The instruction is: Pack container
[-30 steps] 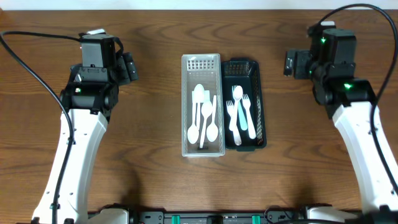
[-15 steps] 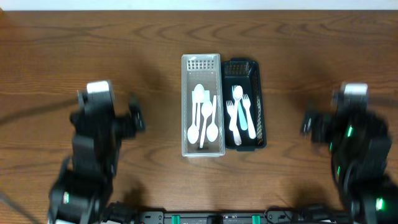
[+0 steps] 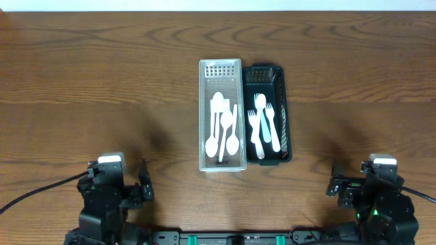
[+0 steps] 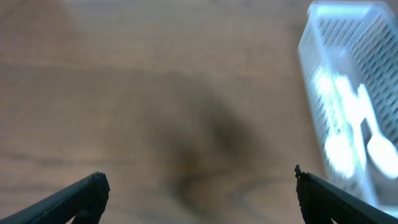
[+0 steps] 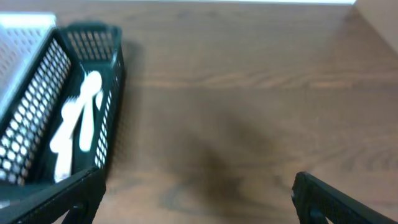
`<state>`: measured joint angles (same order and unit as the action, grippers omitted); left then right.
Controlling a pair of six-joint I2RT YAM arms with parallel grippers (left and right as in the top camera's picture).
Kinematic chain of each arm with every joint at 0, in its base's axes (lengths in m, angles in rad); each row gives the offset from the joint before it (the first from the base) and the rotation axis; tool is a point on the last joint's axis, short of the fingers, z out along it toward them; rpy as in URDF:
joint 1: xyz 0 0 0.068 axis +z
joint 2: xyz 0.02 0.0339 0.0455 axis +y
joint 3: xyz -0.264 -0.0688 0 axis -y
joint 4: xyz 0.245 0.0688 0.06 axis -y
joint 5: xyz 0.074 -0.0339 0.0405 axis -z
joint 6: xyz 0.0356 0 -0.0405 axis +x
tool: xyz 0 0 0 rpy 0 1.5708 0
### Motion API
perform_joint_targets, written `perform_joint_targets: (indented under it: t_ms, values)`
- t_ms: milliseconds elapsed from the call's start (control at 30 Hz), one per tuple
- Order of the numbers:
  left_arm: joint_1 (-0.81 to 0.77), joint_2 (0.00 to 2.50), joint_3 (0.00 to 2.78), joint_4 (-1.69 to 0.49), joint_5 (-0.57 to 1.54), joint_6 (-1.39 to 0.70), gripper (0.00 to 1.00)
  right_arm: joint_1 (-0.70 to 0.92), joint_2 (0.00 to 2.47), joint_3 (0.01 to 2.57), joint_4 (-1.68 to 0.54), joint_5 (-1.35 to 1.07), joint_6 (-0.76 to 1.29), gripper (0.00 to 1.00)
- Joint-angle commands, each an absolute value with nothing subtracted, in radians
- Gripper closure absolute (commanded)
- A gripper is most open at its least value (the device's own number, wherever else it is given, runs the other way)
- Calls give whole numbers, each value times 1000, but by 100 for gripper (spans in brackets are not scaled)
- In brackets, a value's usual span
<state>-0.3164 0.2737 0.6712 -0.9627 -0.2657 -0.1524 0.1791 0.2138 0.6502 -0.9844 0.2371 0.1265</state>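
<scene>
Both arms retracted to near edge; left gripper [image 3: 144, 185], right gripper [image 3: 335, 184] jaws apart, empty; white basket [image 3: 221, 66], black basket [image 3: 264, 71] hold cutlery [image 3: 223, 129], packing likely done

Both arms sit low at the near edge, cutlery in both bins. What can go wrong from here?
1. The white bin and black bin sit side by side with no visible gap; gripping or nudging one would likely shift the other.
2. The spoons in the white bin overlap; pulling one may drag its neighbours.
3. Both wrist views are blurred, so aiming the open left gripper or right gripper from them looks unreliable.
</scene>
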Motion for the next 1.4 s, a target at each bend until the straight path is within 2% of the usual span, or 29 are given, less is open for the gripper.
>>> perform_joint_targets:
  t_ms: [0,133,633,867,1033,1267,1367]
  values:
    - [-320,272,665,-1001,-274,-142,2,190,208,641,-1020,247,144,1]
    - [-320,272,665,-1037,-274,-142,2,190,208,641,-1085,247,144,1]
    - [-320,272,665,-1040,-274,-142,2,189,195,641,-1085,244,145,1]
    - [-320,272,665,-1040,-274,-142,2,173,45,606,-1010,204,133,1]
    - [-320,272,665,-1040,-274,-142,2,163,17,454,-744,166,41,1]
    - [-320,272,665,-1040,-274,-142,2,162,5,157,-133,152,-152,1]
    - [-320,272,665,-1040,-274,-142,2,162,5,70,19,152,-213,1]
